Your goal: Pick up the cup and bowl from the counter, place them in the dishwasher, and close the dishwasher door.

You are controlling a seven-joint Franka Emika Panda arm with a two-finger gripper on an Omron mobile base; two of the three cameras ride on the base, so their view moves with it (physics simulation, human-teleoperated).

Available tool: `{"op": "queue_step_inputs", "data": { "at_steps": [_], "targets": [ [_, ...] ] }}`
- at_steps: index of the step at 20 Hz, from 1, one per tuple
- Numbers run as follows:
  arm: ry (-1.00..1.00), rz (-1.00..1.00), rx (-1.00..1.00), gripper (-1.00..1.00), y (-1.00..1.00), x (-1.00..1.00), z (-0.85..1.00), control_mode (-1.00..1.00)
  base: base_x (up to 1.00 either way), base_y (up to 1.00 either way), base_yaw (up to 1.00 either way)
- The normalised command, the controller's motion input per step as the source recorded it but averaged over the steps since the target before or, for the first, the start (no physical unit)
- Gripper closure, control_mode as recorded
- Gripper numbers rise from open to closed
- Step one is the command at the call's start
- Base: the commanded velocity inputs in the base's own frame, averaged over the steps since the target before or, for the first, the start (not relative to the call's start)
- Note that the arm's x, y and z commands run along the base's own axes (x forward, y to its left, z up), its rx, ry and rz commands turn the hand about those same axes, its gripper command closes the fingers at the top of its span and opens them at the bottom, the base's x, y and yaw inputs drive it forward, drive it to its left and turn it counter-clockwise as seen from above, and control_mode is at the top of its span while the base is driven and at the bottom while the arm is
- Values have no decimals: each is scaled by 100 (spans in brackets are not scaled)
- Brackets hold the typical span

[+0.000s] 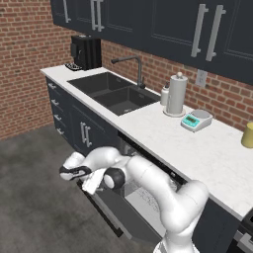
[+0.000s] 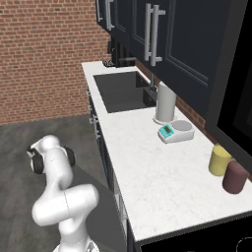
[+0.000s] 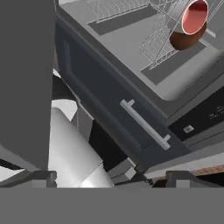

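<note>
The cup [image 3: 194, 16] and the bowl [image 3: 186, 38] sit touching in the dishwasher rack [image 3: 162, 39], upper right of the hand view, well apart from the jaws. The door [image 3: 109, 100] hangs open, crossing mid-frame. The gripper [image 1: 69, 173] holds nothing, jaws apart, lower left in the left base view.
</note>
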Motion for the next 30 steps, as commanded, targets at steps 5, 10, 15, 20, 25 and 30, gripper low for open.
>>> {"op": "queue_step_inputs", "data": {
  "at_steps": [5,10,15,20,25,30],
  "targets": [
    [18,2,-24,-100,100,-90,-28,-100,0,0,0],
    [10,9,-35,-100,100,-87,-83,-100,0,0,0],
    [12,8,-46,-100,94,-20,-100,-100,0,0,0],
    [6,4,-64,-100,42,66,-100,-100,0,0,0],
    [5,2,-62,-100,29,67,-100,-100,0,0,0],
    [18,2,-52,-100,21,49,-100,-100,0,0,0]
  ]
}}
